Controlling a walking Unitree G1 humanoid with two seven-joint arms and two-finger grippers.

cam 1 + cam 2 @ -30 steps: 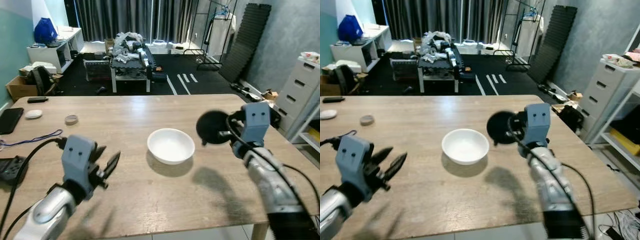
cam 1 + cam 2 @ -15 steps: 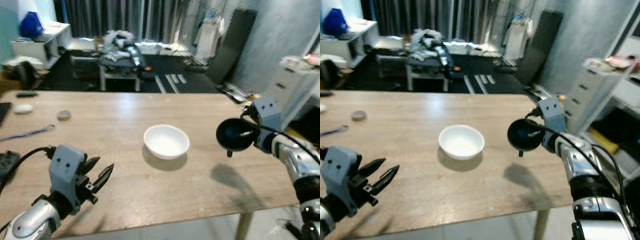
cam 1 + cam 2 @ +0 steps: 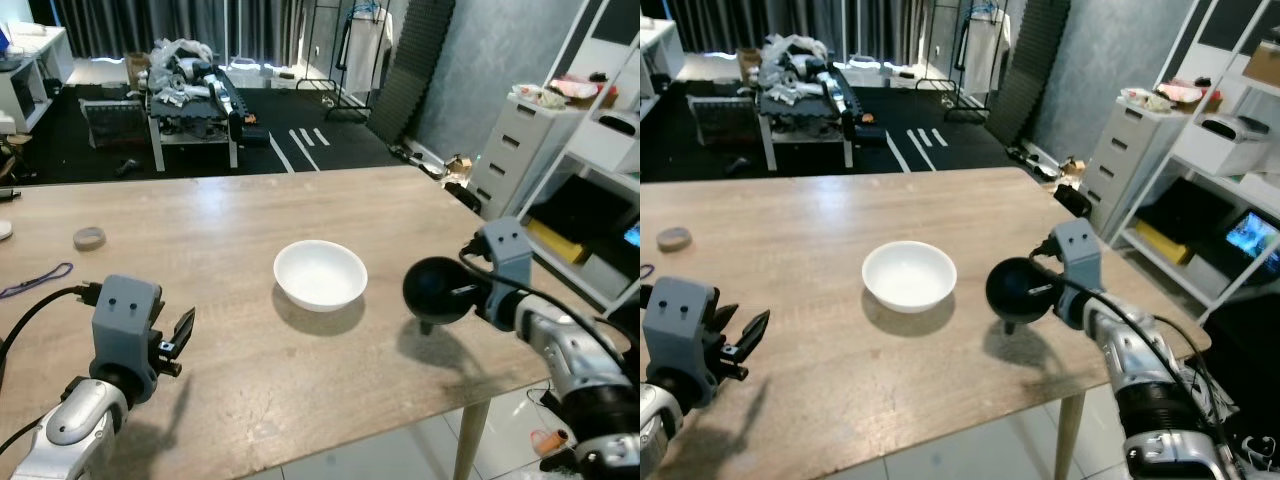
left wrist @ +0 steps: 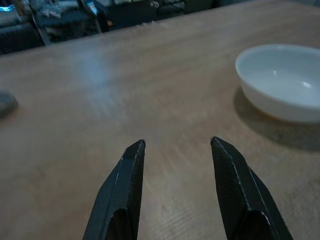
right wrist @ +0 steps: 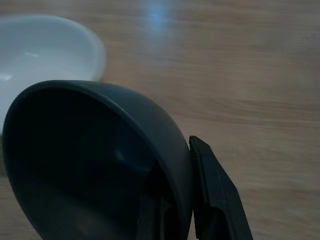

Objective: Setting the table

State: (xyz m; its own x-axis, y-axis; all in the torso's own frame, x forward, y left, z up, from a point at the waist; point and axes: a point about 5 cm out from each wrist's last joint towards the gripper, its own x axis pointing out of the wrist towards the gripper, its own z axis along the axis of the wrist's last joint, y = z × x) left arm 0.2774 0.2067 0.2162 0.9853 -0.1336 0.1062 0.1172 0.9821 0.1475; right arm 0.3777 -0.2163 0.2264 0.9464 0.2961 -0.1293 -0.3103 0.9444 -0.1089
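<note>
Right claw [image 3: 462, 291] pinches dark bowl [image 3: 435, 292] seemingly above table [image 3: 220, 230]

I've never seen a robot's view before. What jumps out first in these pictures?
Most striking is the black bowl, pinched by its rim in the right gripper and held tilted above the wooden table, to the right of a white bowl that sits near the table's middle. The left gripper hovers low over the near left part of the table with its fingers apart and nothing between them.
</note>
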